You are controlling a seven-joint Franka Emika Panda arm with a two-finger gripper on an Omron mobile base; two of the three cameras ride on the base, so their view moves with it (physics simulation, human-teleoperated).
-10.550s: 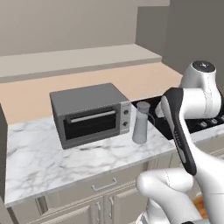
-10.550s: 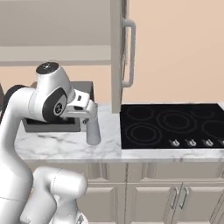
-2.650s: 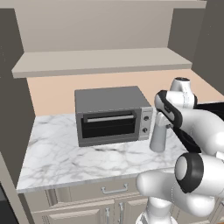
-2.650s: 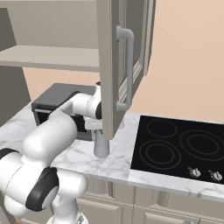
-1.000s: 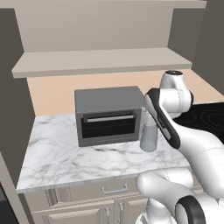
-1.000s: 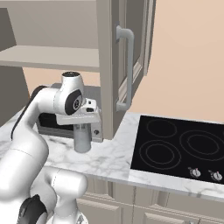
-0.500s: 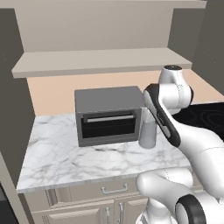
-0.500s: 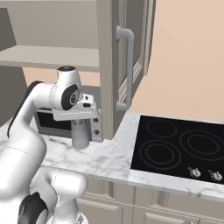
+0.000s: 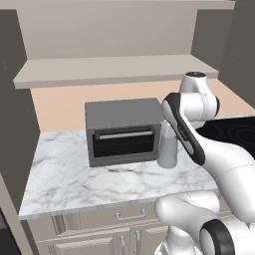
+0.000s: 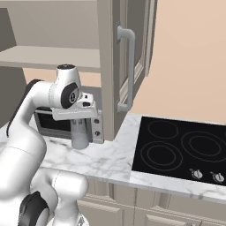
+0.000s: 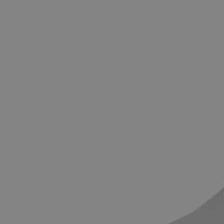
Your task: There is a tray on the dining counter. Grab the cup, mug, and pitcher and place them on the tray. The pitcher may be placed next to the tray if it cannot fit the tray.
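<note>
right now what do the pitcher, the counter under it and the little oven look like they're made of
Pitcher: looks like brushed metal, plain matte grey-silver, no pattern.
Counter: white marble look, grey veining across a smooth top; could be imitation stone.
Oven: seemingly grey painted or brushed metal casing, with a dark glass-like door and a pale bar handle.

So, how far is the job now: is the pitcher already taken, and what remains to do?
Done: nothing that these pictures can confirm; no tray, cup or mug appears here. In hand: the pitcher stands by the toaster oven on the marble counter, with the hand right above its top. The fingers are shut; whether they hold it I cannot tell. Left: carrying it to the tray.
</note>
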